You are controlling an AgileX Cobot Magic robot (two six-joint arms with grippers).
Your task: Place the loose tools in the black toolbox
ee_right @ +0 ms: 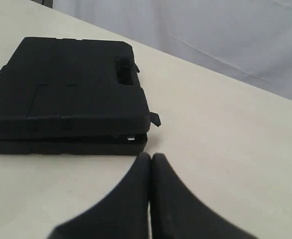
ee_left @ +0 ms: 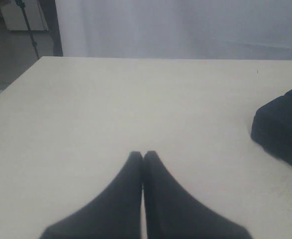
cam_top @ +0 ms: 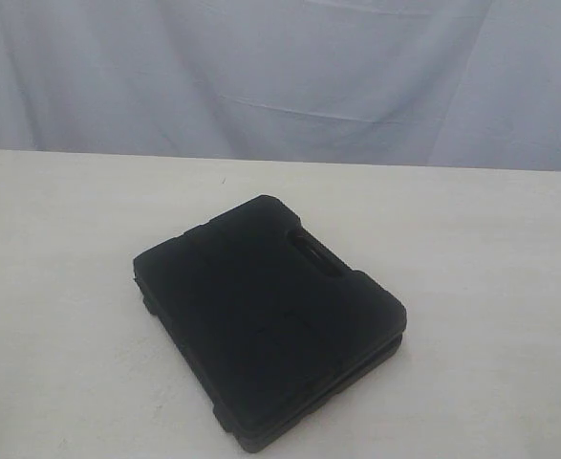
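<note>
Toolbox [cam_top: 266,320] centres exterior view; left wrist catches corner.

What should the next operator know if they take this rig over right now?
Left gripper: shut, empty, well above bare table, with the case off to one side.
Right gripper: shut, empty, well above the table and back from the case, not touching it.
Black toolbox: halves folded shut, lying flat mid-table, handle slot on the far side.
Done: no loose tools show on the table in any view, so they are probably packed, but the contents are hidden.
Left: confirm the contents. Whether it is latched cannot be told.
</note>
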